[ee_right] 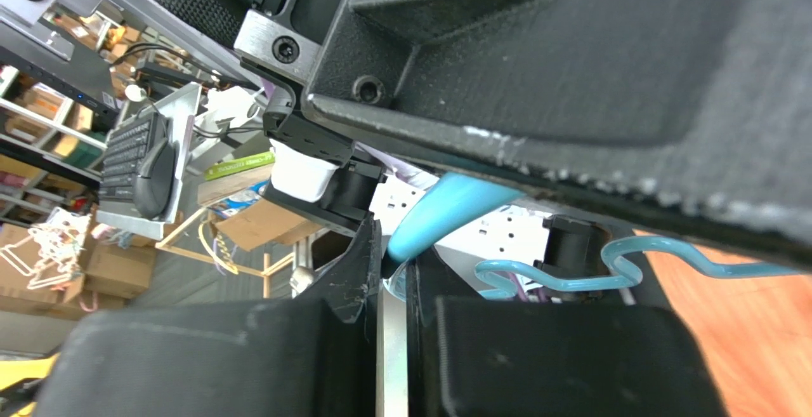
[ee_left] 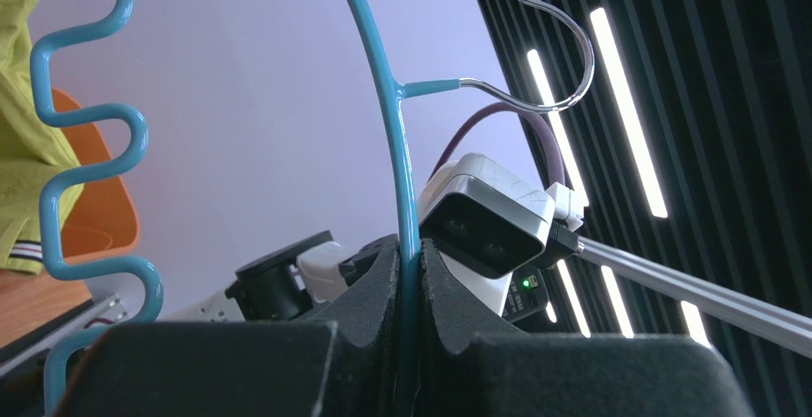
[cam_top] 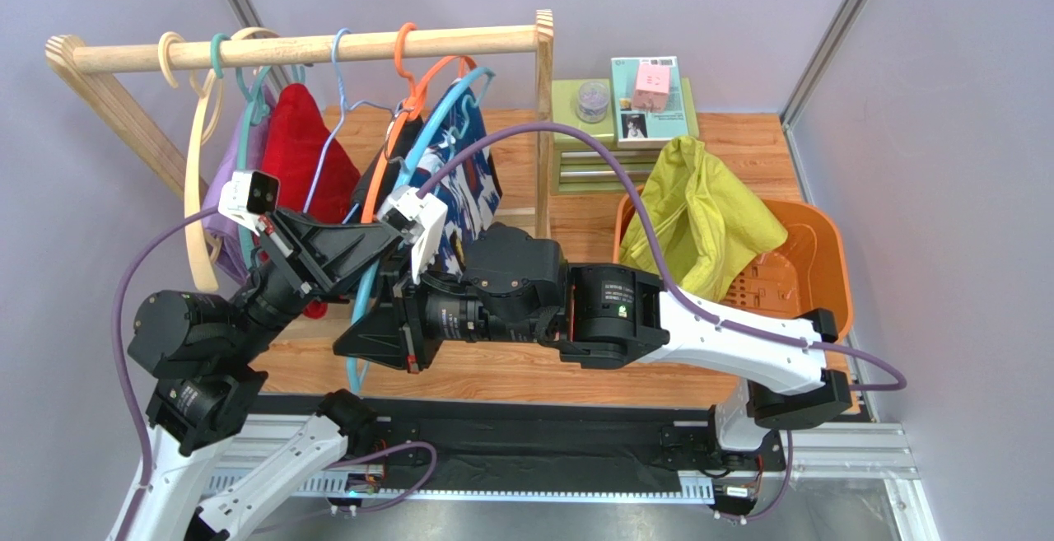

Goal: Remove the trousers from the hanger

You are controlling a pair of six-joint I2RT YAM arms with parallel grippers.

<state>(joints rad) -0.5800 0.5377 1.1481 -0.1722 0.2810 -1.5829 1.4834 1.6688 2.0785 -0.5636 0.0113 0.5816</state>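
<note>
Room: pale lilac walls close in a wooden table (cam_top: 557, 387); a wooden rack (cam_top: 309, 50) stands at its far side, beyond both pincers.
Left side: the left pincer (ee_left: 410, 265) is clamped on the blue hanger (ee_left: 398, 150), whose thin rod runs straight up between the pads.
Right side: the right pincer (ee_right: 393, 267) has its fingers nearly together, and a blue piece of the same hanger enters between the tips. It looks clamped (the top view hides this contact, so trust the wrist view).
Hanger: its metal hook (ee_left: 510, 99) is free in the air above the left pincer, on no rod. Its wavy lower bar (ee_left: 91, 110), to one side of that pincer, carries no cloth.
First pair: the yellow-green trousers (cam_top: 699, 208) lie well apart from both pincers, heaped in the orange basket (cam_top: 823, 257); they are already off.
Second pair: the navy trousers (cam_top: 480, 183) hang at the rack, beyond both pincers. Which hanger carries them I cannot tell.
Step in hand: I judge that you hold a bare hanger, which must go aside before the navy pair.
How to do it well: open one pincer only and keep the other tight, so that the hanger does not drop. Move slowly, with the hook turned away from the navy cloth and the purple cable (cam_top: 544, 129).
Risk: two grips on one stiff rod can fight, so do not pull the arms apart before one lets go.
</note>
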